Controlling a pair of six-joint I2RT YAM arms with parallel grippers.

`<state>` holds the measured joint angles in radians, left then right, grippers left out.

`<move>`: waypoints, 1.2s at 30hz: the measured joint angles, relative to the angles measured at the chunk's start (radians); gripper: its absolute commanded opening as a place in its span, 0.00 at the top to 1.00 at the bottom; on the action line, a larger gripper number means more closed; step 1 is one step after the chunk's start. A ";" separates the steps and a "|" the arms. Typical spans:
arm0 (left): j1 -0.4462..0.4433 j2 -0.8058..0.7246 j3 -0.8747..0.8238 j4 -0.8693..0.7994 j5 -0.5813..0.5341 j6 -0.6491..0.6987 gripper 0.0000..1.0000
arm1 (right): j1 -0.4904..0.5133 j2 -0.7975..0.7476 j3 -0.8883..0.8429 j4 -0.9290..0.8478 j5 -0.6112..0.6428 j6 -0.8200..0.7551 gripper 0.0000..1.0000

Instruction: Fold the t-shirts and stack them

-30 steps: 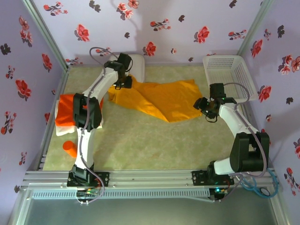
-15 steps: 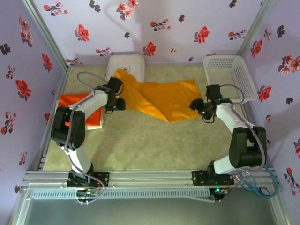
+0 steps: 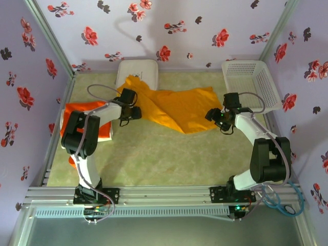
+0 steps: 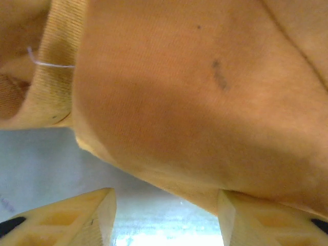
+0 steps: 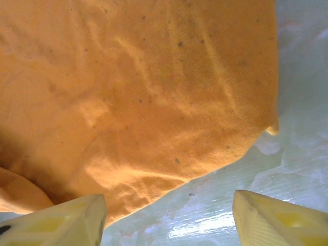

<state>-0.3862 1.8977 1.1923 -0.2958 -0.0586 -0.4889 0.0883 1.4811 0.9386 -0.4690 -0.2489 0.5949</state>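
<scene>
The mustard t-shirt (image 3: 171,108) lies crumpled across the back middle of the table, its upper left corner resting on the white box (image 3: 138,68). At the far left a red-orange t-shirt (image 3: 82,109) lies folded on a white t-shirt (image 3: 105,136). My left gripper (image 3: 134,114) is low at the mustard shirt's left edge. It is open, and the cloth (image 4: 195,97) hangs just ahead of its fingertips (image 4: 100,210), with bare table between them. My right gripper (image 3: 212,116) is open at the shirt's right edge (image 5: 154,102); its left fingertip (image 5: 84,215) sits by the hem.
A white lattice basket (image 3: 252,82) stands at the back right, close behind the right arm. A small orange object (image 3: 71,162) lies by the left arm near the left rail. Flowered walls close in the table on three sides. Bare green table (image 3: 169,156) lies in front of the shirt.
The left arm swung down from the white box to the mustard shirt's left edge, and its jaws widened a little. The right gripper edged left toward the shirt's right edge.
</scene>
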 measured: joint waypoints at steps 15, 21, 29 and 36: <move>-0.002 0.048 0.027 0.066 0.000 -0.024 0.97 | 0.000 0.000 0.000 0.000 -0.014 0.000 0.36; -0.002 0.043 0.022 0.066 0.000 -0.030 1.00 | 0.000 0.000 0.000 0.000 -0.014 0.000 0.36; -0.030 -0.097 -0.015 -0.011 -0.001 -0.030 1.00 | 0.000 0.009 0.000 0.002 -0.013 0.001 0.43; -0.100 -0.308 -0.077 -0.113 -0.008 -0.045 1.00 | 0.000 0.009 -0.010 0.016 0.007 0.003 0.42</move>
<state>-0.4862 1.5894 1.1156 -0.4088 -0.0662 -0.5335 0.0883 1.4899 0.9291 -0.4534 -0.2417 0.5980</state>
